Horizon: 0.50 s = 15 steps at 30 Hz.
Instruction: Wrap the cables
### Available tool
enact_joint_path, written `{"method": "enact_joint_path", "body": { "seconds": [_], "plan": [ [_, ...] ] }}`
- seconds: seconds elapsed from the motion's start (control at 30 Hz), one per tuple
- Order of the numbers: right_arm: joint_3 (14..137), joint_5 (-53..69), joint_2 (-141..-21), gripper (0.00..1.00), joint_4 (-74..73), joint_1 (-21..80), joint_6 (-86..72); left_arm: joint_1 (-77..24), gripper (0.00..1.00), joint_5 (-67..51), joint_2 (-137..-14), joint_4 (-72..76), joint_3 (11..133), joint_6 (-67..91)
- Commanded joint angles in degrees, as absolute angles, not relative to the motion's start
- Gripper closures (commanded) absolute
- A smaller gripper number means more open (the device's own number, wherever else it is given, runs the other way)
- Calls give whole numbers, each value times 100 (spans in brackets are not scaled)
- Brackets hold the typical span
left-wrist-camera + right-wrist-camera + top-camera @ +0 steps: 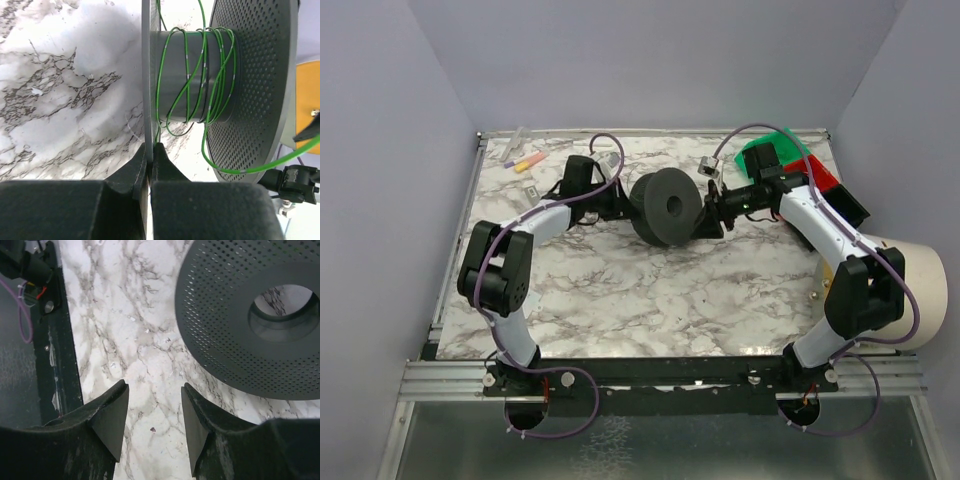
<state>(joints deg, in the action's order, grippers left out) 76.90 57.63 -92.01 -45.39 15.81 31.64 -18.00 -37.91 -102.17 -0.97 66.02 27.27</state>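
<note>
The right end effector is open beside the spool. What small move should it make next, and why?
Probably move the right end effector to the loose stretch of the green cable and close on it. The left end effector is clamped on the spool rim, several turns lie on the core, one stretch hangs free, and the right one holds nothing.

I'm looking into a robot lab cell: plain grey walls (650,60) box in a marble-print table (620,290), and an aluminium rail (440,380) runs along its near edge
</note>
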Motion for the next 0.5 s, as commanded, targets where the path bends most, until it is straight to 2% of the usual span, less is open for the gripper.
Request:
{"method": "enact_joint_path", "body": {
  "seconds": [0.0, 0.07, 0.17, 0.33, 0.47],
  "plan": [
    [7369, 5029, -9204, 48, -3397, 1591, 2313, -1804, 100, -4250, -10550, 338, 6469, 2935],
    [7380, 4835, -9260, 48, -3325, 1591, 2197, -1794, 97, -4281, -10697, 391, 6429, 2980],
    [7379, 4678, -9260, 48, -3289, 1590, 2168, -1771, 84, -4309, -10889, 559, 6320, 3116],
    [7292, 4547, -9164, 48, -3220, 1589, 2212, -1733, 56, -4283, -11172, 517, 6409, 3166],
    [7254, 4407, -9162, 47, -3151, 1567, 2187, -1657, 45, -3980, -11195, 254, 6491, 3004]
  ]
}}
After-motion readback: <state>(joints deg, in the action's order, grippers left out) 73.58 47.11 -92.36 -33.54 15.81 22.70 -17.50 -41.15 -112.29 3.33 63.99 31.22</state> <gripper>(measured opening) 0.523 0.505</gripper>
